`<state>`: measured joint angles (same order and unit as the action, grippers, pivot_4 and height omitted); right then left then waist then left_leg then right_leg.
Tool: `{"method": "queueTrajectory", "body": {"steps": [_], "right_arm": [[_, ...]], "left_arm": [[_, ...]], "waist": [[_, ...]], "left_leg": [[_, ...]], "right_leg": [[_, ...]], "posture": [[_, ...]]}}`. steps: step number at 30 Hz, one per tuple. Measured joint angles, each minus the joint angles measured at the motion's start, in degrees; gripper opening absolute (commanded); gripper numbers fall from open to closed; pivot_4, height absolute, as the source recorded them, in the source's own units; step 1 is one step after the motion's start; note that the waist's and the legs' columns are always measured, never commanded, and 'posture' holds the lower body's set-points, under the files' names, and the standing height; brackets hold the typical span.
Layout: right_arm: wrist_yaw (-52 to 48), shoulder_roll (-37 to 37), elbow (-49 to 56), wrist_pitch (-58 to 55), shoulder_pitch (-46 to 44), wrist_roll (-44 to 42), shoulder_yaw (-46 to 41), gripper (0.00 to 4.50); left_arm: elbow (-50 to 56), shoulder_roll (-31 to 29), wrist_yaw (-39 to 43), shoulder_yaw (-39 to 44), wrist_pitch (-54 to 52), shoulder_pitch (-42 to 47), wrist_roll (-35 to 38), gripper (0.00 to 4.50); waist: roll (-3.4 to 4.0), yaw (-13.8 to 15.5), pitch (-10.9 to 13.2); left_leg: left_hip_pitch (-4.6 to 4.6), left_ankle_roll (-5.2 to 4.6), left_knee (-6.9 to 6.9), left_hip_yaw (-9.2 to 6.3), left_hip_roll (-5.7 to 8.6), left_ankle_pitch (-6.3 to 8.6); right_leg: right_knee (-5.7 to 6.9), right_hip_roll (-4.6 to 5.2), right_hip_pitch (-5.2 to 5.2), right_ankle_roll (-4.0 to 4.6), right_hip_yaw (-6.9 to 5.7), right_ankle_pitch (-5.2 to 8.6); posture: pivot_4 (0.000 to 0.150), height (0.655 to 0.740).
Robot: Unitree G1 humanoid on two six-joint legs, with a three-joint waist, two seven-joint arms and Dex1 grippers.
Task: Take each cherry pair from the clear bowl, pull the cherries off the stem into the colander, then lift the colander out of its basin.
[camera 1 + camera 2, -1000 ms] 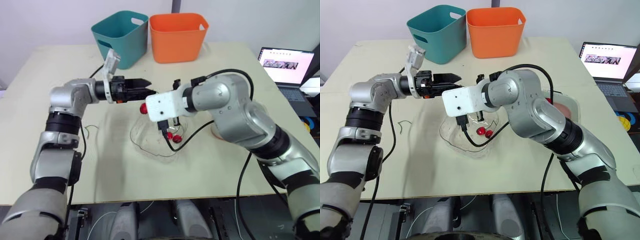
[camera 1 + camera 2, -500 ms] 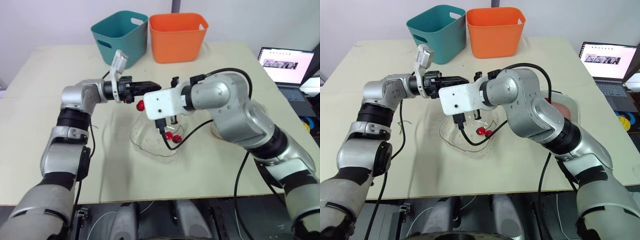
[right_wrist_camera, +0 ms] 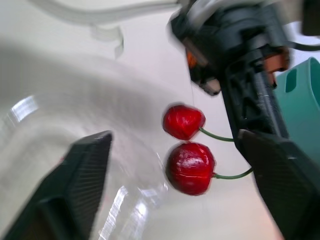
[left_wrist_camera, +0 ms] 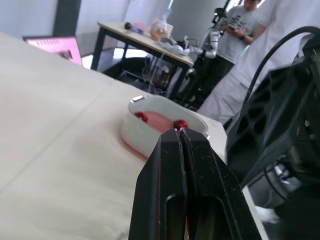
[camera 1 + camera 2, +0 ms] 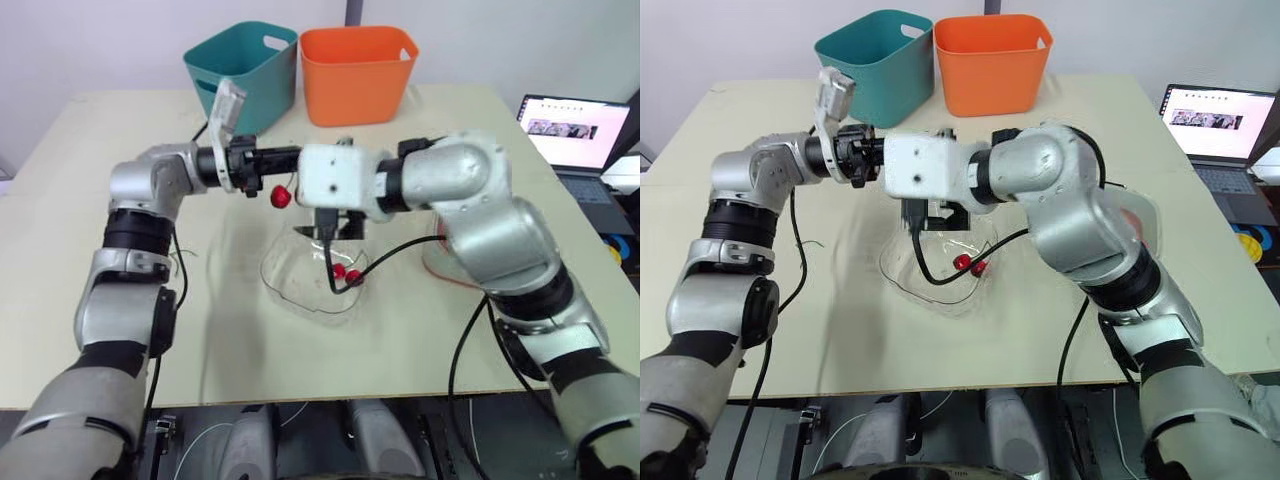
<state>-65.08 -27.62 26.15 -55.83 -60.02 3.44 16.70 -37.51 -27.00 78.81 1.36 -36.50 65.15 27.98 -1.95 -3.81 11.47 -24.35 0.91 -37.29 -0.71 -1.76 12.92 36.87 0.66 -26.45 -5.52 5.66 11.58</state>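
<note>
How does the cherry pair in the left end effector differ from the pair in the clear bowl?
The held cherry pair hangs in the air by its stems from the shut left end effector; the bowl cherry pair lies in the clear bowl. The held cherry pair sits between the fingers of the open right end effector; the bowl cherry pair has nothing gripping it. Both pairs are red.

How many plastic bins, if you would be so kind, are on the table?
2: a teal bin and an orange bin, side by side at the far edge of the table.
</note>
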Motion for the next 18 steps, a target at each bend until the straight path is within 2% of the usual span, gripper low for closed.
{"method": "queueTrajectory", "body": {"steps": [6, 11, 14, 18], "right_arm": [[2.3, -0.1, -0.4, -19.6, 0.3, -11.6, -15.2, 4.46], [8.2, 4.3, -5.1, -31.2, 0.3, -17.2, -26.2, 4.46], [12.1, 8.7, -6.8, -35.8, 0.7, -19.9, -29.6, 4.46], [15.9, 13.4, -8.4, -36.3, 1.0, -24.5, -32.1, 4.46]], "left_arm": [[4.7, -2.4, 0.0, 0.2, 0.4, -0.1, 0.2, 0.00], [10.9, -3.1, -0.1, 0.6, -1.2, -0.2, 2.0, 0.00], [14.4, -3.1, -0.5, 0.7, -2.1, -0.3, 3.5, 0.00], [16.5, -2.3, -1.5, 0.6, -2.6, -0.5, 4.3, 0.00]], "waist": [[0.00, 0.0, 0.0], [0.00, -0.2, 0.0], [0.01, -0.2, 0.0], [0.01, -0.2, 0.0]], "left_leg": [[0.02, 0.00, 0.02, -0.01, 0.00, 0.00], [0.08, 0.00, 0.06, -0.01, -0.01, 0.00], [0.08, 0.00, 0.07, -0.01, -0.01, 0.00], [0.08, 0.00, 0.06, -0.01, 0.00, 0.00]], "right_leg": [[0.03, 0.00, -0.01, 0.01, 0.00, 0.00], [0.07, -0.02, -0.01, 0.02, 0.01, 0.01], [0.10, -0.02, -0.02, 0.03, 0.02, 0.01], [0.10, -0.01, -0.01, 0.02, 0.02, 0.01]], "posture": [[0.150, 0.7400], [0.150, 0.7400], [0.150, 0.7400], [0.150, 0.7400]]}}
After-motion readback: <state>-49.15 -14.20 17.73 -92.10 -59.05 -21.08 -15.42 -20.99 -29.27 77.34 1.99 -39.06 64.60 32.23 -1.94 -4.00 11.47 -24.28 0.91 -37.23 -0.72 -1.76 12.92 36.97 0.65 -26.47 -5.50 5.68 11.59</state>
